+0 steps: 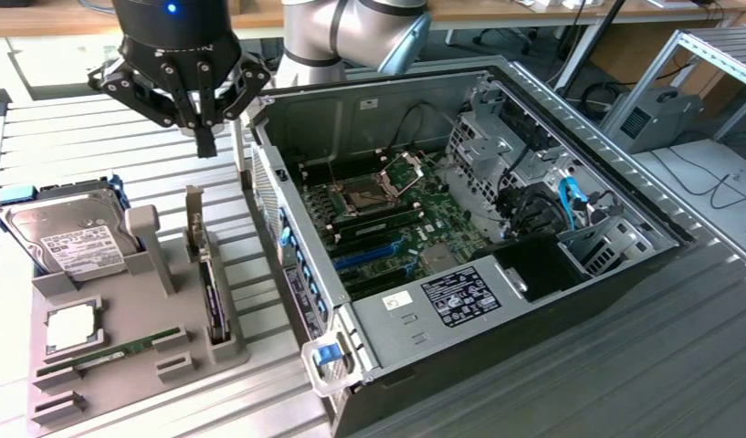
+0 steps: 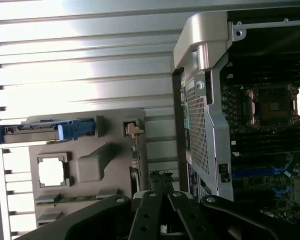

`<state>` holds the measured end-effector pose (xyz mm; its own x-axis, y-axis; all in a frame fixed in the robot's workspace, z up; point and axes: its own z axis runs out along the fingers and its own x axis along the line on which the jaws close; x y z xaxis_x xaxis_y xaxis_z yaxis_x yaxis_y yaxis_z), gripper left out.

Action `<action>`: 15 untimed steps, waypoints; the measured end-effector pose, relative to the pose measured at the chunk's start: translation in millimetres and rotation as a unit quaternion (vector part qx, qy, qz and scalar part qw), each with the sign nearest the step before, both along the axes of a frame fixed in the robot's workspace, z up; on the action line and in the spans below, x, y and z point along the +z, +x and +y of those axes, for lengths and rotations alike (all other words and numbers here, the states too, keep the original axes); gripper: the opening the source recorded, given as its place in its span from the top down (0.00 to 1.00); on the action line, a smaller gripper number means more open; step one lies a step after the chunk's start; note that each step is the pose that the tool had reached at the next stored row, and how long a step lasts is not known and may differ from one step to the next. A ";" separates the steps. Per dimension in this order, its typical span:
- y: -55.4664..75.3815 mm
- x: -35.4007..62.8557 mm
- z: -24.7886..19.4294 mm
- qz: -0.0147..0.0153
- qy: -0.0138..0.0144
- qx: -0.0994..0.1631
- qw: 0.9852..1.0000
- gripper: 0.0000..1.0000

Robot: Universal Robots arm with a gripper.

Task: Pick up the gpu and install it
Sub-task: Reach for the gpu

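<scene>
The gpu (image 1: 213, 290) is a thin black card standing on edge in a slot of the grey holder tray (image 1: 129, 365), with its silver bracket at the far end. My gripper (image 1: 205, 144) hangs above that bracket end, well clear of the card, with its fingers drawn together on nothing. In the wrist view the gripper (image 2: 165, 196) looks down on the gpu's edge (image 2: 134, 162) at the side of the tray (image 2: 90, 170) nearest the case. The open computer case (image 1: 385, 315) lies beside the tray, and its motherboard (image 1: 385, 219) with blue slots is exposed.
On the tray are a silver hard drive with a white label (image 1: 70, 242), a square processor (image 1: 72, 327) and a green memory stick (image 1: 110, 350). The case wall (image 1: 281, 228) rises close beside the gpu. Drive cages and cables (image 1: 555, 201) crowd the case's far end.
</scene>
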<state>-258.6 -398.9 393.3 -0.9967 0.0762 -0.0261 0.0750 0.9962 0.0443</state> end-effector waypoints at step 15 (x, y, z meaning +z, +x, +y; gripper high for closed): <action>-3.1 0.0 -1.9 0.000 0.000 0.000 1.000 0.89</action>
<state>-261.7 -400.8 393.3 -0.9967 0.0762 -0.0261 0.0750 0.9962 0.0443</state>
